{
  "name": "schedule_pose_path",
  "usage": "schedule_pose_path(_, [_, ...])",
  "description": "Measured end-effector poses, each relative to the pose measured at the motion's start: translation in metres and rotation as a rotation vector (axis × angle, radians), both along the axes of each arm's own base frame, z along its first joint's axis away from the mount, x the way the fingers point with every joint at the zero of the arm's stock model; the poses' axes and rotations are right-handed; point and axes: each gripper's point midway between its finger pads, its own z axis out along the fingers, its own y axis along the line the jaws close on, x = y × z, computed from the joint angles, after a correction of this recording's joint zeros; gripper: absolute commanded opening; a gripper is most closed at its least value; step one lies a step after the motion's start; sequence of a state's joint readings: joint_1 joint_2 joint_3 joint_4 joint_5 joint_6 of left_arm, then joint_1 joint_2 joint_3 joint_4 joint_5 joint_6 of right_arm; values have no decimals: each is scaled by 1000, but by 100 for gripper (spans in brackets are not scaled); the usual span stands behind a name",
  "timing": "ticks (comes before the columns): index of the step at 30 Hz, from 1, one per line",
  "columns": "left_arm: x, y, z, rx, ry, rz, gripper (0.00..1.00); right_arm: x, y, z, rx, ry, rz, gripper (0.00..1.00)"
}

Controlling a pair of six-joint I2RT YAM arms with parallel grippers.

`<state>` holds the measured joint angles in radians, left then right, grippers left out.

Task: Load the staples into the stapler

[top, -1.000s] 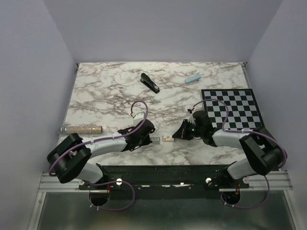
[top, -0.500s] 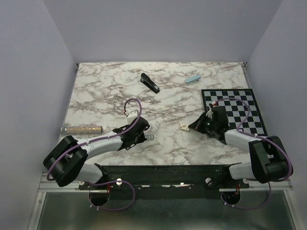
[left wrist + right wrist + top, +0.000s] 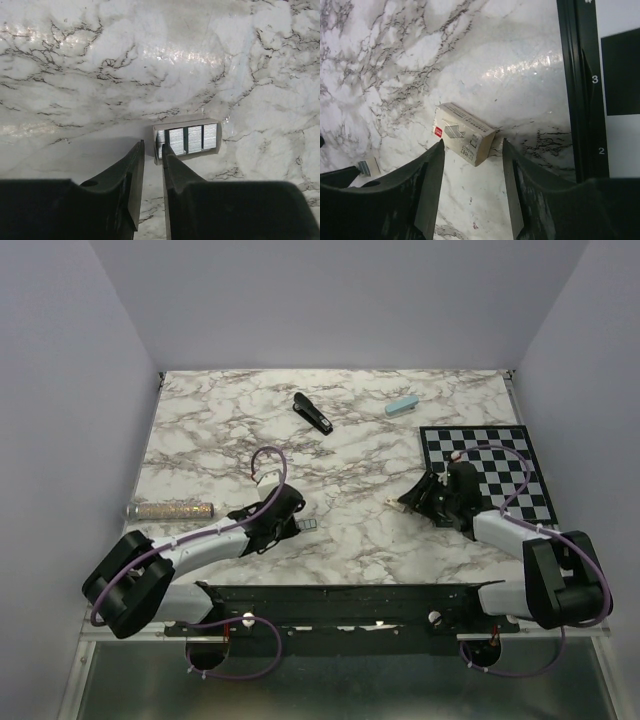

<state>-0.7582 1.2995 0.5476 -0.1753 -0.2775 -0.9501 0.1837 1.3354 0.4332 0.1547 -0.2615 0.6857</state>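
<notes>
Jaws parted: left gripper point(image 3: 152, 146) narrowly at staples point(image 3: 186, 140), right gripper point(image 3: 472, 143) astride box point(image 3: 464, 134); risk: snag on lifting, staples scattered over desk point(image 3: 150, 60).

Along the chessboard point(image 3: 572, 75), on its black edge, two rank numbers are readable: "3" point(image 3: 593, 79) and below it "2" point(image 3: 601, 150). The small cardboard box point(image 3: 464, 134) carries a red logo point(image 3: 438, 131) and some printed lines, all too small to read.
</notes>
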Motion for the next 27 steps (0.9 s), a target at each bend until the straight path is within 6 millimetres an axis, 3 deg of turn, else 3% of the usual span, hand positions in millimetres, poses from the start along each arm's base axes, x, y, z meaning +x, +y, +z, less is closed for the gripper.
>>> schedule_pose_path(6, [2, 4, 14, -21, -37, 16, 43, 3, -4, 28, -26, -98, 17, 90])
schedule_pose_path(7, [3, 6, 18, -24, -48, 24, 48, 4, -4, 33, -33, -114, 21, 93])
schedule_pose_path(9, [3, 10, 25, -27, -64, 34, 53, 7, -5, 43, -51, -142, 34, 96])
schedule_pose_path(15, [11, 27, 62, -42, -147, 80, 82, 33, 4, 89, -95, -260, 97, 100])
schedule_pose_path(16, [15, 30, 74, -45, -169, 88, 90, 41, 8, 98, -101, -284, 112, 100])
schedule_pose_path(19, [30, 35, 120, -68, -258, 102, 99, 65, 26, 120, -121, -340, 176, 100])
schedule_pose_path(23, [54, 41, 198, -95, -409, 110, 99, 105, 60, 144, -152, -410, 293, 100])
schedule_pose_path(27, [72, 56, 268, -49, -556, 106, 99, 154, 99, 151, -212, -456, 405, 100])
